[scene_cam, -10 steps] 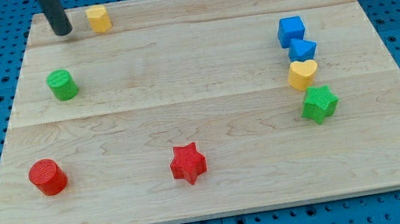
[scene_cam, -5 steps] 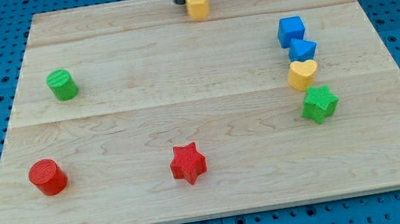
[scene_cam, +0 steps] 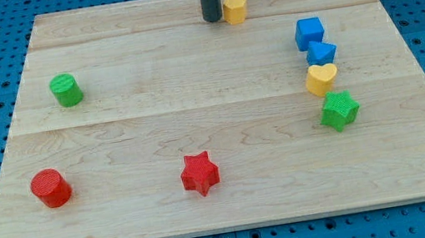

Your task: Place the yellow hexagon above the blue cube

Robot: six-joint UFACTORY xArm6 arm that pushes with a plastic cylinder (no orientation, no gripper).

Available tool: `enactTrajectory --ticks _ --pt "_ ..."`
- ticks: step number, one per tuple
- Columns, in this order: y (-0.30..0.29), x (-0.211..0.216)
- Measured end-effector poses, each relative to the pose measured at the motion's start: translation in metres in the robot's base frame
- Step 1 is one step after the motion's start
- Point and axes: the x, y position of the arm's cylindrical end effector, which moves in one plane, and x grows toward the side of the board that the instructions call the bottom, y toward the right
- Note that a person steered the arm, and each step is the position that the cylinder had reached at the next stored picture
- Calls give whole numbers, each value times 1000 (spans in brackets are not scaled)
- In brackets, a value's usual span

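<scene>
The yellow hexagon (scene_cam: 235, 8) has slid rightward along the bench's (scene_cam: 192, 97) top edge over the last second, from the far left corner toward the blue cube (scene_cam: 309, 33). It now sits up and left of the cube, still short of a spot above it. My end effector grasps nothing: my tip (scene_cam: 213, 19) presses just beside the hexagon's left face.
</scene>
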Motion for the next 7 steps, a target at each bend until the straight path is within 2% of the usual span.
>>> enactTrajectory --ticks 1,2,3,5,6,7 --pt "23 -7" --pt "-18 -34" --pt "33 -67" --pt "57 -21" --pt "-2 -21" --pt "-10 14"
